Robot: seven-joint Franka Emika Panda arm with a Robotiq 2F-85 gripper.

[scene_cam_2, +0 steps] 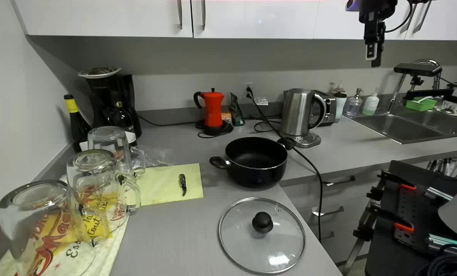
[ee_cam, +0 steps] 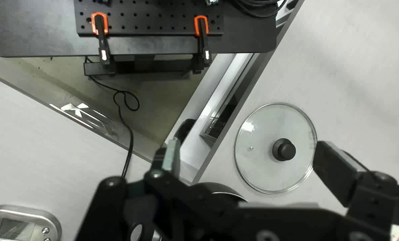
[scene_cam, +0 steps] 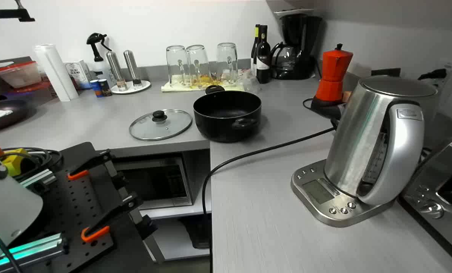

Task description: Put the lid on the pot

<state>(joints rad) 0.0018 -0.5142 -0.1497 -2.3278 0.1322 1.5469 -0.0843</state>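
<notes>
The clear glass lid with a metal rim and black knob lies flat on the grey counter, knob up, in both exterior views (scene_cam: 146, 127) (scene_cam_2: 240, 239) and in the wrist view (ee_cam: 266, 170). The black pot stands uncovered beside the lid in both exterior views (scene_cam: 218, 129) (scene_cam_2: 255, 176). In the wrist view the pot (ee_cam: 214, 187) is mostly hidden behind the gripper. My gripper (ee_cam: 248, 149) is open and empty, its fingers wide apart in the wrist view. In an exterior view the gripper (scene_cam_2: 374, 61) hangs high above the counter, well away from lid and pot.
A steel kettle (scene_cam: 362, 151) stands on its base, a black cable (scene_cam: 271, 145) running past the pot and over the counter edge. Upturned glass mugs (scene_cam_2: 94, 184) stand near the lid. A red moka pot (scene_cam: 332, 72) is further back. A black table with clamps (ee_cam: 152, 43) adjoins the gap.
</notes>
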